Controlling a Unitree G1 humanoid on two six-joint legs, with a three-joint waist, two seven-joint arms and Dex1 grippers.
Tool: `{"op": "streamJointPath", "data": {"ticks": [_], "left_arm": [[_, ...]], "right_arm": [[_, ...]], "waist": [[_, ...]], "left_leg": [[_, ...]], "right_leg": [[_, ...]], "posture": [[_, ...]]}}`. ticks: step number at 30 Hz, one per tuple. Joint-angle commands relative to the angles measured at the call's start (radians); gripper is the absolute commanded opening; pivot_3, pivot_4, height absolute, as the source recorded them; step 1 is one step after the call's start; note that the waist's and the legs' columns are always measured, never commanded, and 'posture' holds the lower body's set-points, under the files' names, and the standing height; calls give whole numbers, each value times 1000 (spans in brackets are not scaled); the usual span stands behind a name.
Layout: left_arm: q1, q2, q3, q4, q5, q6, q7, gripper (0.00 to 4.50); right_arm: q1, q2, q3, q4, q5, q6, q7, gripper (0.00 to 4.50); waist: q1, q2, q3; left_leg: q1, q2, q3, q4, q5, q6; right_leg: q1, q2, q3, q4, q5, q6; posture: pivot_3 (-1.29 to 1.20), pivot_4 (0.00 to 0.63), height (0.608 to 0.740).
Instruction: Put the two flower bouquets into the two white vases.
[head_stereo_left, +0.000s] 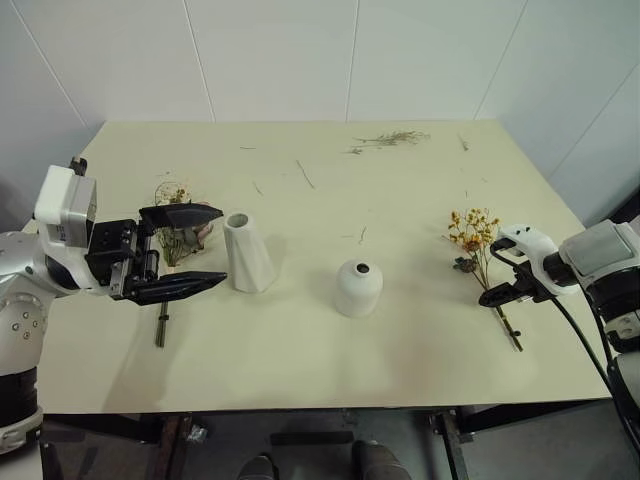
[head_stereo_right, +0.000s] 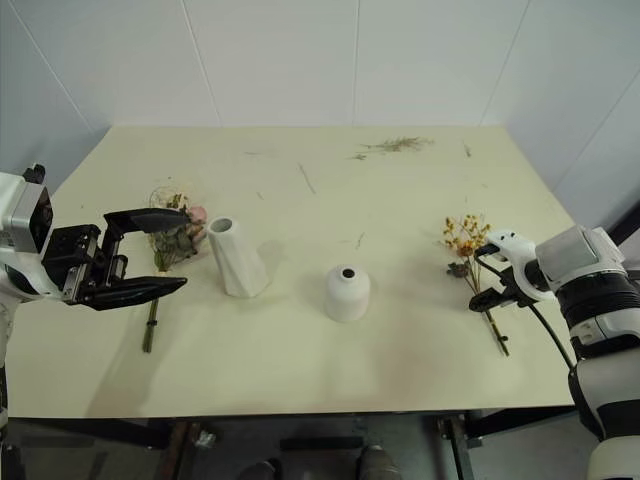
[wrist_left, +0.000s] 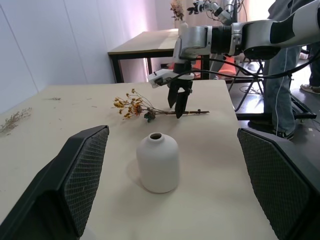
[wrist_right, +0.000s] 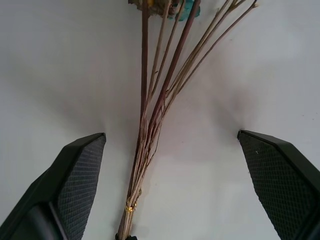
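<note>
The thin spray of yellow-orange flowers (head_stereo_left: 473, 232) lies on the table's right side, its stems (wrist_right: 155, 115) pointing toward the near edge. My right gripper (wrist_right: 171, 136) points down over those stems, open, with a finger on each side and neither touching. The pink rose bouquet (head_stereo_left: 180, 237) lies at the left, its stem (head_stereo_left: 162, 325) toward the near edge. My left gripper (head_stereo_right: 195, 250) hovers open and level above it, aimed at the short rounded white vase. The short rounded white vase (head_stereo_left: 358, 288) stands mid-table with its mouth up.
Loose dried sprigs (head_stereo_left: 395, 138) lie scattered near the far edge of the cream table (head_stereo_left: 320, 360). A white wall stands behind. In the left wrist view a person (wrist_left: 280, 90) stands beyond the table's right end, near a second table (wrist_left: 145, 42).
</note>
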Motion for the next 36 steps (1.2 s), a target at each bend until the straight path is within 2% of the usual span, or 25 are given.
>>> {"op": "streamJointPath", "data": {"ticks": [1, 2, 4, 11, 12, 16, 18, 21, 24, 27, 31, 36], "left_arm": [[16, 24, 47, -45, -27, 2, 14, 4500], [16, 25, 48, -44, -28, 2, 14, 4500], [19, 26, 51, -43, -28, 2, 15, 4500], [37, 31, 41, -2, -19, 7, -5, 4500], [36, 31, 36, 12, -12, 1, -11, 4500], [17, 35, 10, 81, 28, -33, -47, 4500], [8, 41, -10, 103, 48, -52, -71, 4500], [-22, 50, -50, 152, 78, -77, -118, 4500], [-81, 41, -107, 218, 125, -117, -154, 4500], [-121, 24, -148, 268, 166, -156, -175, 4500], [-176, -9, -198, 315, 201, -168, -157, 4500], [-198, -29, -233, 346, 231, -184, -176, 4500]], "right_arm": [[-6, 43, -3, 33, -4, -18, 15, 3289], [-11, 48, -5, 41, -10, -24, 15, 2879], [-17, 60, -12, 53, -18, -35, 13, 2375], [-17, 74, -60, 68, -21, -63, 14, 138], [-11, 72, -83, 53, -7, -59, 16, 22], [39, 67, -197, -36, 68, -71, 22, 22], [60, 71, -256, -54, 88, -77, -20, 22], [121, 108, -410, -133, 156, -167, -108, 22], [264, 225, -640, -400, 350, -406, -78, 22], [329, 336, -755, -541, 443, -481, -162, 22], [340, 432, -806, -617, 498, -609, -246, 22], [331, 494, -817, -676, 587, -632, -300, 22]], "waist": [[-6, -1, 0], [-9, -1, -1], [-14, -2, -1], [-21, -2, -1], [-20, -2, -1], [-18, -2, -1], [-17, -2, -1], [-15, -1, -1], [-14, -1, -1], [-17, -1, 0], [-10, -1, 0], [-10, 0, 0]], "left_leg": [[0, 0, 0, 1, 0, 0], [0, 0, 0, 2, 0, 0], [1, 0, 0, 2, 0, 0], [2, 0, 0, 3, 0, 0], [2, 0, 0, 3, 0, 0], [2, 0, 0, 3, 0, 0], [1, 0, 0, 3, 0, 0], [1, 0, 0, 3, 0, 0], [1, 0, -1, 2, 0, 0], [1, 0, -2, 1, 0, 0], [0, 0, -2, 3, 0, 0], [1, 0, -4, 3, 0, 0]], "right_leg": [[0, 0, 0, 0, 0, 0], [1, 0, 0, 0, 0, 0], [2, 0, 0, 0, 0, 0], [2, 1, 0, 1, 1, 1], [2, 1, 0, 1, 1, 1], [3, 1, 0, 1, 1, 1], [3, 1, 1, 1, 1, 1], [3, 1, 1, 0, 1, 1], [3, 1, 0, 0, 1, 1], [3, 2, 0, 2, 2, 2], [3, 2, 1, 2, 2, 3], [4, 2, 0, 2, 2, 2]], "posture": [[0, 150, 740], [0, 150, 740], [0, 150, 740], [0, 150, 740], [0, 150, 740], [0, 150, 740], [0, 150, 740], [0, 150, 740], [0, 150, 740], [0, 150, 740], [0, 150, 740], [0, 150, 740]]}}
